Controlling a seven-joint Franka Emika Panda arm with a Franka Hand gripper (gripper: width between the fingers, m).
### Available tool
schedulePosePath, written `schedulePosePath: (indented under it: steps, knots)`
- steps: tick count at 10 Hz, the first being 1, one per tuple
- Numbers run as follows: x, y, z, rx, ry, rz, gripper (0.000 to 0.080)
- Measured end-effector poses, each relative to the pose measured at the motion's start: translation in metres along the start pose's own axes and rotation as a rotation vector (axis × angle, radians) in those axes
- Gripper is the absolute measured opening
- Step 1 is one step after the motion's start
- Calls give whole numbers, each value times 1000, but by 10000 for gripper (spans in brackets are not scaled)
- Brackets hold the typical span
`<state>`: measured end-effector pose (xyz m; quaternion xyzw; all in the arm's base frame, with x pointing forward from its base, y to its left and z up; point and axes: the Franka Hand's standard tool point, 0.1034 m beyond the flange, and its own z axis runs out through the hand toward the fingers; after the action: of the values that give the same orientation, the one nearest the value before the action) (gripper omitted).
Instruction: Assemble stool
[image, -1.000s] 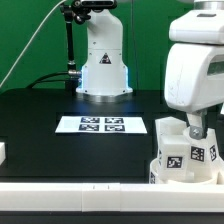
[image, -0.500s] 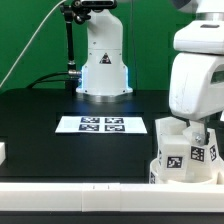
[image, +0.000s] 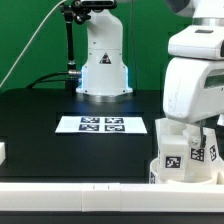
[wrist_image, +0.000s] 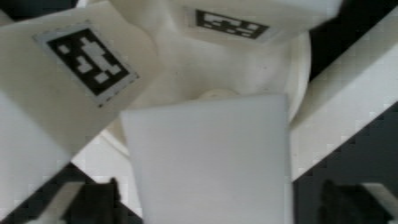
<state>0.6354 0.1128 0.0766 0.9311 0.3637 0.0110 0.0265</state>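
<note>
The stool's white tagged parts (image: 176, 160) stand bunched at the exterior view's right, near the table's front edge. My gripper (image: 192, 130) is down among them, and its fingers are partly hidden behind the parts there. In the wrist view a plain white blocky leg (wrist_image: 199, 140) fills the space between my dark fingertips (wrist_image: 80, 203), one on each side of it. My gripper (wrist_image: 210, 206) straddles this leg closely, and whether the pads touch it does not show. Beyond it lie white faces with square tags (wrist_image: 89, 60). I cannot single out the seat.
The marker board (image: 100, 125) lies flat mid-table on the black surface. The arm's white base (image: 103, 65) stands behind it. A white rail (image: 70, 190) runs along the front edge, and a small white object (image: 3, 152) sits at the exterior view's left edge.
The hand has come down onto the stool parts and shifted slightly to the exterior view's left. The parts have not visibly moved.
</note>
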Motion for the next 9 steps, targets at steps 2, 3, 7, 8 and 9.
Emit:
schedulePosePath:
  steps: [2,3,7,8,9]
  knots:
    - [-1,1,0,0,0,3,348]
    - [-1,2,0,0,0,3,337]
    - [-1,2,0,0,0,96,337]
    - [-1,2,0,1,1,177,337]
    - [-2,3,0,1,0,262,338]
